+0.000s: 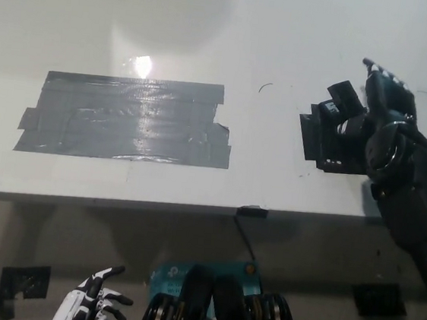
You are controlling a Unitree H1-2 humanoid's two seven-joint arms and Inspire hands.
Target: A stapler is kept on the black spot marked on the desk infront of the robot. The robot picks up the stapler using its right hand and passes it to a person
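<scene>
Over the desk's right side, about three o'clock: the black right hand (382, 120) hovers beside a small dark object that I take to be the stapler (331, 134).
Desk: a pale desk (99, 10) fills the upper part of the view, its front edge running across below the middle.
Stapler place: it lies on a small black patch near the right front of the desk, at roughly three o'clock from the picture's centre; black on black, so its outline is hard to separate from the mark beneath.
Tape patch: a wide grey tape patch (126, 119) lies at about nine to ten o'clock, well apart from the stapler, with nothing on it.
Right hand state: it hovers above and beside the stapler, open and not touching it; it holds nothing.
Left hand: the white left hand (95, 300) rests low at seven o'clock, below the desk edge, fingers spread and holding nothing.
Step in hand: by my reading, the lead-up to the grasp — the hand is near the stapler, not yet holding it.
Next move calls for: closing around the stapler's body, then a clean lift before carrying it outward to a person; none is in view.
</scene>
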